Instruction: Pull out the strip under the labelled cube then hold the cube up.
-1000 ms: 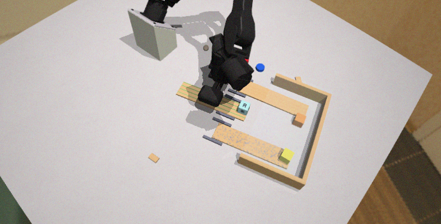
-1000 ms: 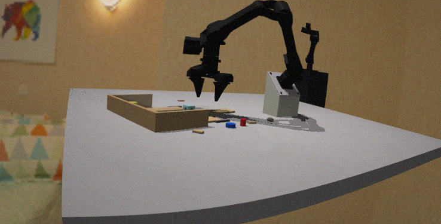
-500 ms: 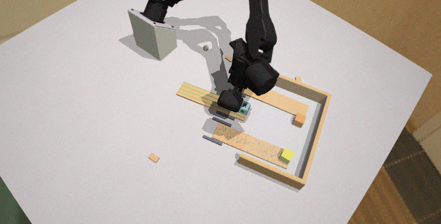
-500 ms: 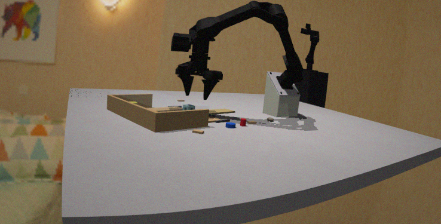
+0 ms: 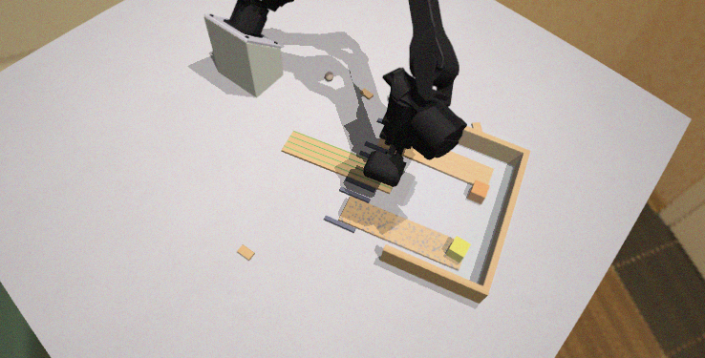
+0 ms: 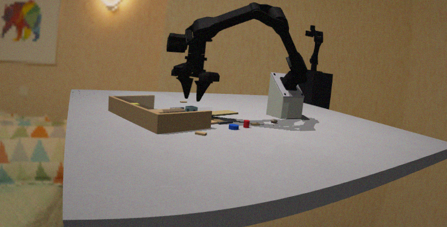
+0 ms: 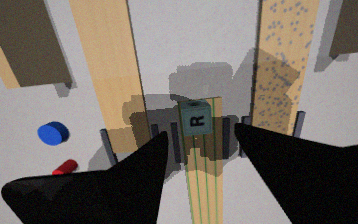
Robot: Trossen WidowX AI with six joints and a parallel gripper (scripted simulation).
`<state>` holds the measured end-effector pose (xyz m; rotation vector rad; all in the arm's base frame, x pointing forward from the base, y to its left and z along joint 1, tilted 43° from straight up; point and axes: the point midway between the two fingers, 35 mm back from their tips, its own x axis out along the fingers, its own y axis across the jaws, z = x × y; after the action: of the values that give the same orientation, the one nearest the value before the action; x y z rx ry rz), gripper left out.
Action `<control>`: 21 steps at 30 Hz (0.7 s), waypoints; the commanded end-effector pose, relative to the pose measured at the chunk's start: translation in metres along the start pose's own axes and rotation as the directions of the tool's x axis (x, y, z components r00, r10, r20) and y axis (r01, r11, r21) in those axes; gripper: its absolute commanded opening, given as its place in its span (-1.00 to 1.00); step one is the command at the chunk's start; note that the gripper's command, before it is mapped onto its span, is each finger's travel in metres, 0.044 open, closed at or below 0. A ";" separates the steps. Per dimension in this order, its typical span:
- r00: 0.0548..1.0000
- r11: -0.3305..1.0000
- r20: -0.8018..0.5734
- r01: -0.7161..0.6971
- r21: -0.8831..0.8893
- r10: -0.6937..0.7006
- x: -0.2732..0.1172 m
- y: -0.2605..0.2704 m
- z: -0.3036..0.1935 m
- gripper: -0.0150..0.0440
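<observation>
The teal cube marked R (image 6: 191, 108) (image 7: 197, 119) sits on the inner end of the green-lined strip (image 5: 306, 144) (image 6: 225, 112) (image 7: 204, 200), between two dark rails. The rest of that strip sticks out towards the arm's base side. My gripper (image 6: 192, 99) (image 7: 200, 132) is open and empty, pointing down above the cube, one finger to each side of it in the wrist view. In the top view the arm hides the cube. The plain strip (image 5: 449, 165) (image 7: 106, 60) has an orange cube (image 5: 479, 191) at its far end; the speckled strip (image 5: 409, 232) (image 7: 286, 30) bears a yellow cube (image 5: 459, 249).
A three-sided wooden wall (image 5: 508, 217) (image 6: 184, 123) stands around the strips' far ends. Dark rails (image 5: 339, 223) flank the strips. A blue disc (image 6: 233, 126) (image 7: 52, 133) and red cylinder (image 6: 246, 123) (image 7: 66, 167) lie beside the plain strip. A pebble (image 5: 329, 75) and small wood pieces (image 5: 245, 252) lie farther off.
</observation>
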<state>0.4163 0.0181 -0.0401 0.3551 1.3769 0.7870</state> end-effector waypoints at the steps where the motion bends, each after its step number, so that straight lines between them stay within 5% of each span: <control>1: 1.000 1.000 0.001 -0.004 0.007 0.004 0.007 -0.001 0.000 0.36; 21: 1.000 1.000 0.001 -0.005 0.007 0.005 0.039 0.000 0.000 0.36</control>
<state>0.4177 0.0421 -0.0645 0.3532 1.3737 0.7894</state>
